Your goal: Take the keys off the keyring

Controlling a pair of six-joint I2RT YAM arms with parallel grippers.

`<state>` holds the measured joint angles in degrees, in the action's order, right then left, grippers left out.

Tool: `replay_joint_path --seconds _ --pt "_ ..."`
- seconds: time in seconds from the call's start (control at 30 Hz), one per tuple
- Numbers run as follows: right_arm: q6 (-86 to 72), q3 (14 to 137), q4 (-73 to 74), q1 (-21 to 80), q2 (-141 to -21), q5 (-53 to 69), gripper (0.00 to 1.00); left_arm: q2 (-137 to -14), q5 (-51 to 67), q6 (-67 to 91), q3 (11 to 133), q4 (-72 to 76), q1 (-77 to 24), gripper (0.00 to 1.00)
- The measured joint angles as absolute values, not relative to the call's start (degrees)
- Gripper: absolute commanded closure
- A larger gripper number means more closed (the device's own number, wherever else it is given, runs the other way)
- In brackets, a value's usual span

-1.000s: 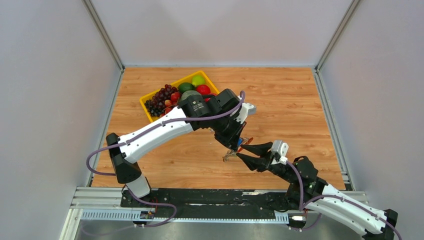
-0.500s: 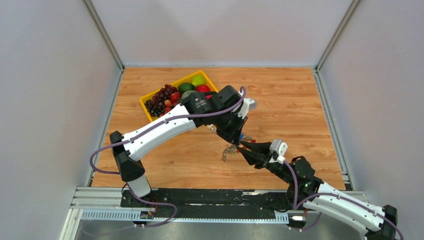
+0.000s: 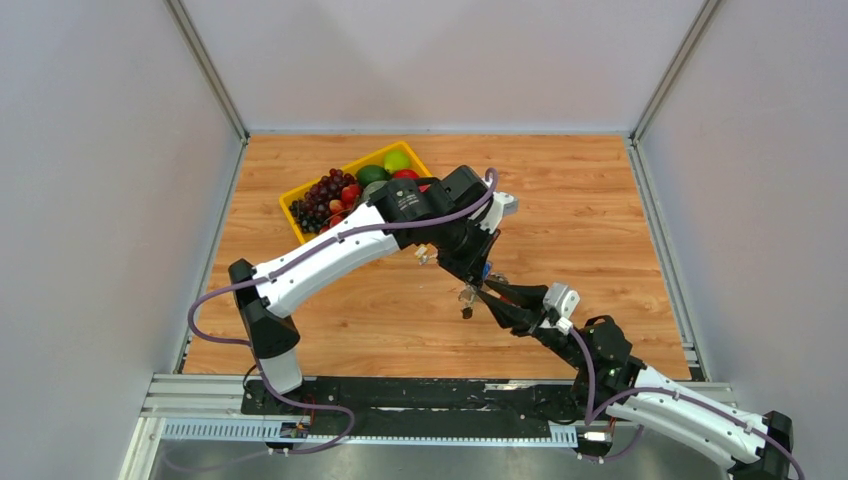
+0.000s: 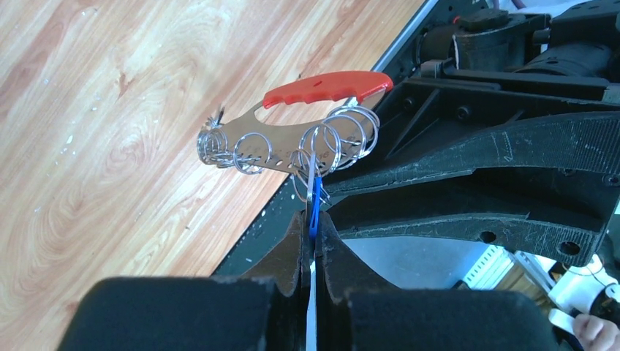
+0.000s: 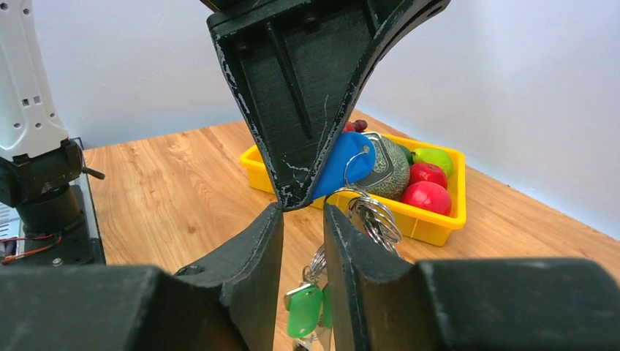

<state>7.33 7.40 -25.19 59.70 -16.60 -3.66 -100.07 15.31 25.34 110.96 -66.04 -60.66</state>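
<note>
The keyring (image 4: pixel 281 150), a flat steel bar with a moulded red plastic grip and thin wire loops, hangs mid-table at 5 o'clock from the yellow tray (image 5: pixel 436 228). The left gripper (image 4: pixel 313 223) pinches a blue key (image 4: pixel 314 199) by its plastic head. The right gripper (image 5: pixel 303 219), wide a second ago, has narrowed to a slit beside the loops; whether it grips them cannot be told.

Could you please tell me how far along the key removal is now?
Done: at least one key, which lies detached on the table. In hand: the left fingers pinch a blue-headed key hooked to the keyring, in the air beside the right fingers. Left: freeing that key and the green-tagged keys.
</note>
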Motion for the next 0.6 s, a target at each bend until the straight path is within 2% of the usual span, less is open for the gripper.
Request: replay_joint_path --seconds 0.23,0.4,0.6 --pt "10.3 7.4 -23.9 59.5 -15.8 -4.9 0.63 -103.6 14.7 24.1 117.7 -74.1 -61.0 1.0" --pt "12.5 7.4 -23.2 59.5 -16.2 -4.5 0.59 -103.6 14.7 23.5 117.8 -78.8 -61.8 1.0" --pt "14.1 7.4 -23.4 59.4 -17.2 -1.0 0.59 -103.2 14.5 23.5 117.0 -81.5 -61.8 1.0"
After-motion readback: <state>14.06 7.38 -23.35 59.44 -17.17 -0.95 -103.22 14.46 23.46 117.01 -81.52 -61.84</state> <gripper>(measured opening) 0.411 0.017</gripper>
